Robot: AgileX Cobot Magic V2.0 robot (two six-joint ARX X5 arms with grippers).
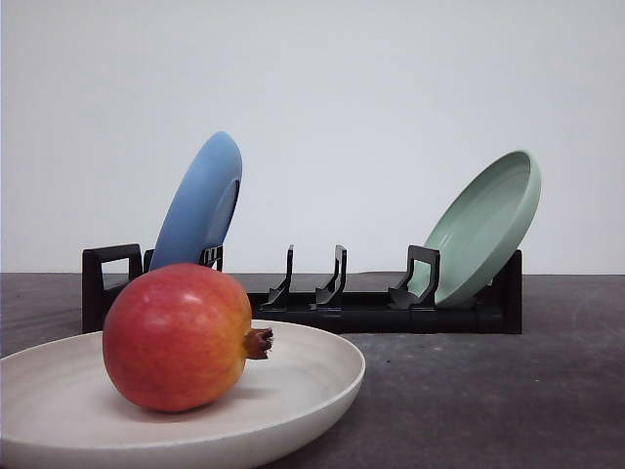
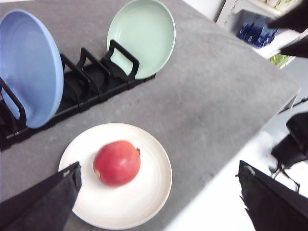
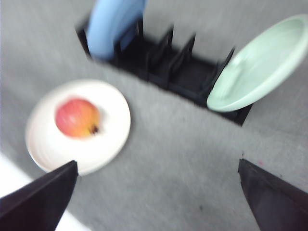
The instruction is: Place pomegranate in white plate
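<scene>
Pomegranate (image 1: 178, 337) sits in the white plate (image 1: 312, 391), resting on the plate's floor a bit off centre, toward 9 o'clock of the plate in the front view, w/ its brown crown tip pointing to 3 o'clock. Skin red w/ yellow-orange patches. Nothing touching the fruit.

Plate lies flat on the grey desk (image 1: 488, 391), nearest the camera in front view. Behind it, at 12 o'clock from the plate, a black dish rack (image 1: 371, 311) runs across the desk. Blue plate (image 1: 200, 205) stands tilted in the rack's 9 o'clock end; pale green plate (image 1: 483, 230) leans in the 3 o'clock end; the slots between them are bare.

Left wrist view: left tool (image 2: 159, 192) hangs above the desk, fingers (image 2: 43, 199) spread wide apart, holding nothing; one finger's tip overlaps the plate rim in the picture, but isn't touching it. Pomegranate (image 2: 117, 162) and white plate (image 2: 139, 202) show between the fingers, rack (image 2: 91, 82) beyond.

Right wrist view (blurred): right tool (image 3: 159, 192) also wide, holding nothing, fingers (image 3: 41, 202) well apart, up off the desk. Pomegranate (image 3: 77, 117) in white plate (image 3: 110, 134) near one finger, green plate (image 3: 262, 62) and blue plate (image 3: 113, 24) in the rack (image 3: 187, 72) further off
</scene>
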